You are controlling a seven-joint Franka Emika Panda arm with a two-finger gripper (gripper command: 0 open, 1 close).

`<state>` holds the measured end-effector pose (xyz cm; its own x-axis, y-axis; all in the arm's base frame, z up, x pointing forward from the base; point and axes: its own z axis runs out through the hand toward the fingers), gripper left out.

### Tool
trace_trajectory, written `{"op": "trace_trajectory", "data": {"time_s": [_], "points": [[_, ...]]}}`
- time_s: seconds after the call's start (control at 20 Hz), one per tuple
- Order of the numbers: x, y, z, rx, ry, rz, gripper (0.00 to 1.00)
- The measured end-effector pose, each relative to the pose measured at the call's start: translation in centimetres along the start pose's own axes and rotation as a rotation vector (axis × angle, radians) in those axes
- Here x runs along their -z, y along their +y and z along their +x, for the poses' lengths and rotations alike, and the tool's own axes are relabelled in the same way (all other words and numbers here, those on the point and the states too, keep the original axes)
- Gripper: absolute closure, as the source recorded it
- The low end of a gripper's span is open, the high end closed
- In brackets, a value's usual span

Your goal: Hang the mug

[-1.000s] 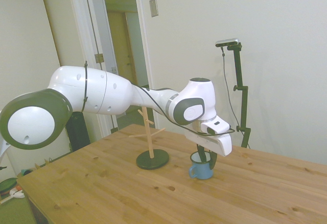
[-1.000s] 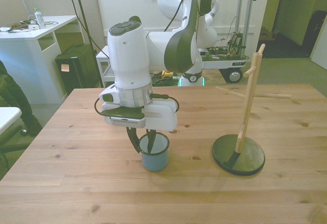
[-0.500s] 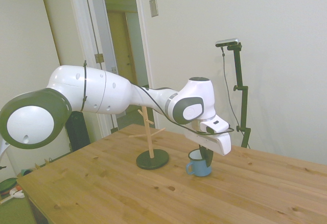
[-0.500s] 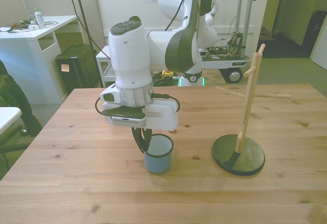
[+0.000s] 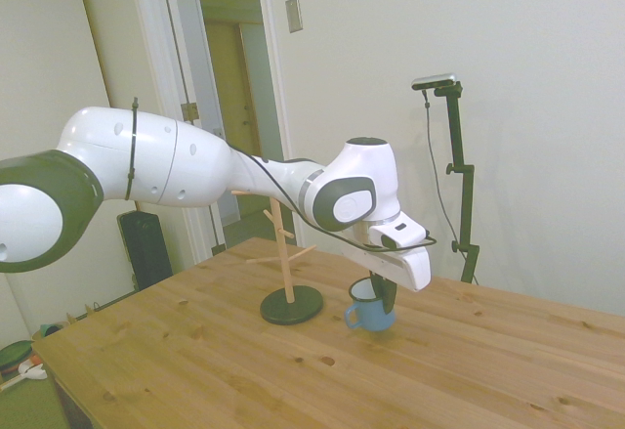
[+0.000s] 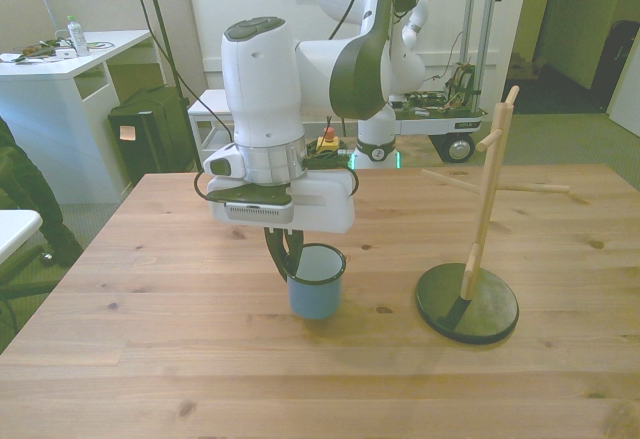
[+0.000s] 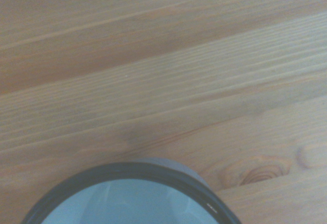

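Note:
The small light-blue mug (image 6: 314,287) hangs just above the wooden table (image 6: 150,359), lifted by its rim. My gripper (image 6: 289,262) is shut on the mug's rim, one finger inside and one outside, on the side toward the front view's left. From the side the mug (image 5: 369,310) shows its blue loop handle pointing toward the peg stand, and my gripper (image 5: 387,292) comes down over it. Its dark rim and white inside fill part of the wrist view (image 7: 133,198). The wooden peg stand (image 6: 482,221) on its dark round base stands at the front view's right.
The peg stand (image 5: 285,258) has several slanted pegs and is much taller than the mug. A gap of bare table (image 5: 244,370) lies between mug and stand base. A dark jacket on a chair shows at the front view's left edge.
The gripper has closed on the mug's rim and lifted it off the table, carrying it a little toward the peg stand. The arm has risen.

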<state>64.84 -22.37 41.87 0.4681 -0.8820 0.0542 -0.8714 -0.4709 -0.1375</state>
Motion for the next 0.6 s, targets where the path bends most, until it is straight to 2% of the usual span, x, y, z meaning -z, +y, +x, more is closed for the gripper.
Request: {"op": "trace_trajectory", "data": {"time_s": [0.3, 0.6], "points": [[0.2, 0.9, -0.6, -0.005, -0.007, -0.001, 1.00], [2.5, 2.0, -0.7, -0.018, 0.013, 0.024, 1.00]]}}
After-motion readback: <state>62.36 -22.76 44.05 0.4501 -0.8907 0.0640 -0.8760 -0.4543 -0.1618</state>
